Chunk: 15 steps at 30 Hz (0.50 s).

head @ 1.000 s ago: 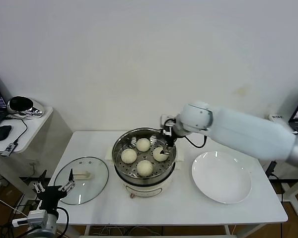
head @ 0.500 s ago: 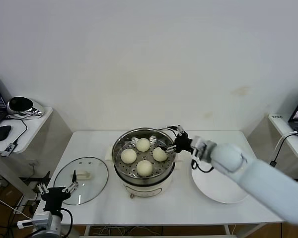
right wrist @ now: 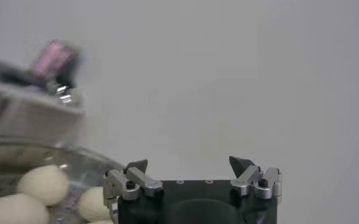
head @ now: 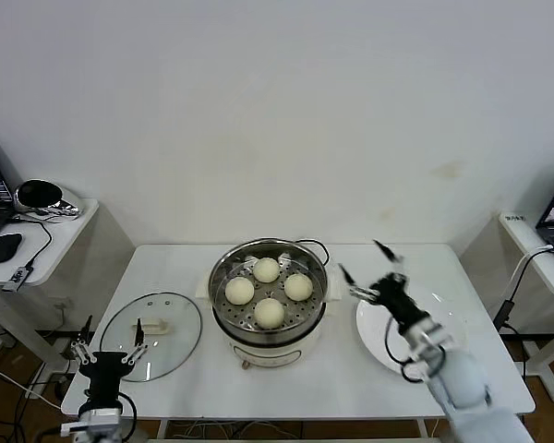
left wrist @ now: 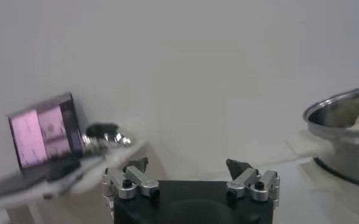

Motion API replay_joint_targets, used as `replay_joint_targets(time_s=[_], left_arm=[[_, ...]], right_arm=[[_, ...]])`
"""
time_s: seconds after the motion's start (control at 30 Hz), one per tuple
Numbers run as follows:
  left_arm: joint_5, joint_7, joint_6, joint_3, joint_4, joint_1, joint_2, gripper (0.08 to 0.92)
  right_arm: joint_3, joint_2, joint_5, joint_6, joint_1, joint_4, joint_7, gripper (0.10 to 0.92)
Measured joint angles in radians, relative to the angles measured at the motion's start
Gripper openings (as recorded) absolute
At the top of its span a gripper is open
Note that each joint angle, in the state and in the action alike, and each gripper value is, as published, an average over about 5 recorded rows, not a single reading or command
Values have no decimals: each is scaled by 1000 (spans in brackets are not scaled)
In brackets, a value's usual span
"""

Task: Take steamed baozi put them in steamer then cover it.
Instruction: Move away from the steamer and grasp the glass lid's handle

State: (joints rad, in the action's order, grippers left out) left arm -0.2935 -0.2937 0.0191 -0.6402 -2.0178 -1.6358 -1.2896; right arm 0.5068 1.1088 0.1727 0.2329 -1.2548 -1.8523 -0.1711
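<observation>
Several cream-white baozi (head: 269,289) lie on the perforated tray inside the steel steamer (head: 223,273) at the table's middle; some show in the right wrist view (right wrist: 44,184). The clear glass cover (head: 151,323) with its white handle lies flat on the table to the steamer's left. My right gripper (head: 367,268) is open and empty, just right of the steamer and above the white plate's near edge; it also shows in the right wrist view (right wrist: 189,164). My left gripper (head: 108,353) is open and empty, well above the table's front left corner beside the cover; it also shows in the left wrist view (left wrist: 186,164).
A flat white plate (head: 448,323) lies on the table's right. A side table (head: 69,226) at the far left holds a mouse and a shiny object. The steamer's rim shows in the left wrist view (left wrist: 344,109).
My right gripper has left the steamer and drawn back to the right over the plate. My left gripper has sunk slightly lower.
</observation>
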Motion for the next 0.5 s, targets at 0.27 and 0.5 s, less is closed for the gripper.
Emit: replay_joint_targets(time_s=[0.27,0.5], left_arm=[[-392,-3,62,-45,64,-39,52,823],[-660,13,87,-44,158,-8,116,823]], right_arm=[[235,129,10,33,-203,-35,43,823],[338,212,7,40,-298,-42,86,823]])
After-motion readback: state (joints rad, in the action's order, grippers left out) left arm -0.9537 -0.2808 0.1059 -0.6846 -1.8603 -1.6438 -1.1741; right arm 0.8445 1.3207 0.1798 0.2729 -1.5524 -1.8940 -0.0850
